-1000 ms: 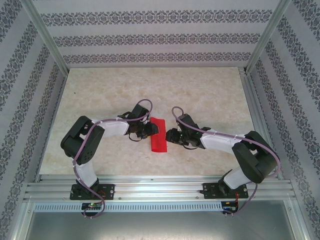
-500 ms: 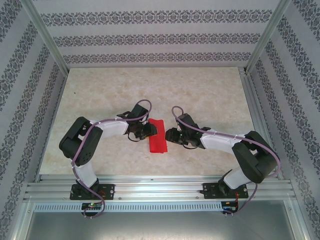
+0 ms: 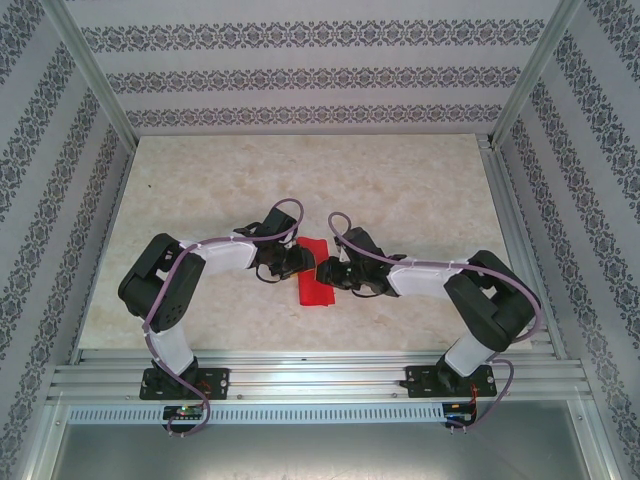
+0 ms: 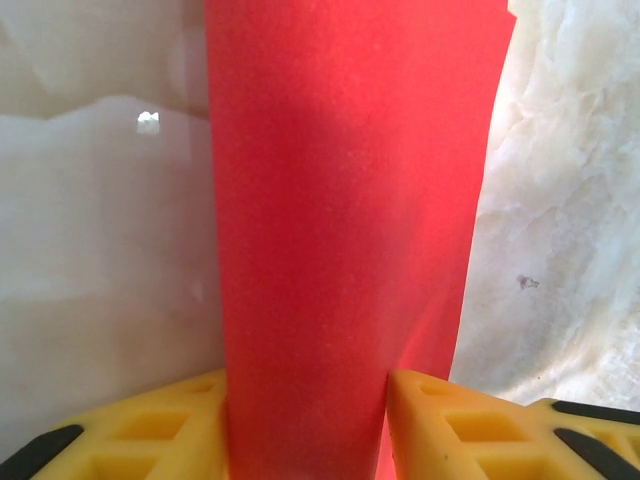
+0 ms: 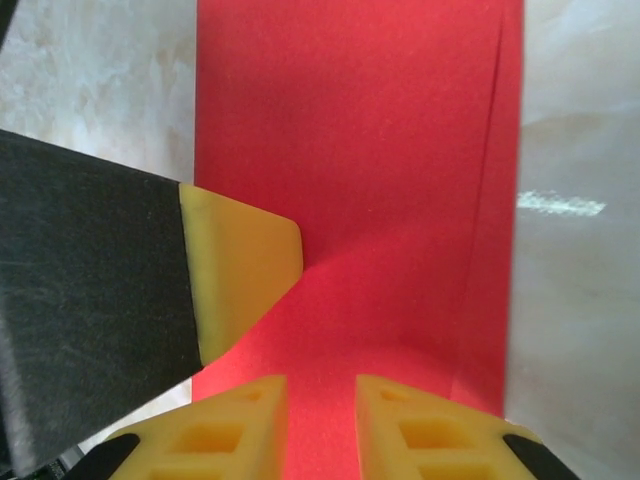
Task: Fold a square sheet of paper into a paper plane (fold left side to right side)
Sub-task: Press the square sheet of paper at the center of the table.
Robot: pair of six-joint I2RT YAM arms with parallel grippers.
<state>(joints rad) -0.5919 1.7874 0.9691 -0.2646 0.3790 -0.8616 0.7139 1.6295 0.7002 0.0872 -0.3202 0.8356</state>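
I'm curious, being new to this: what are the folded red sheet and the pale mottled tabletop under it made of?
Red sheet: thin matte paper, probably; it bends softly, showing a crease. Tabletop: marble-look surface, slightly glossy, glinting; possibly printed laminate.

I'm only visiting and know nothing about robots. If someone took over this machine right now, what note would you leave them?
Left gripper: fingers apart, thin red sheet of paper between them; grip unclear.
Right gripper: fingers nearly together over the paper; grip unclear.
Paper: a narrow folded strip on the marble-patterned table, between both grippers.
Done: sheet folded over, red outside.
To do: creasing it into a pointed plane.
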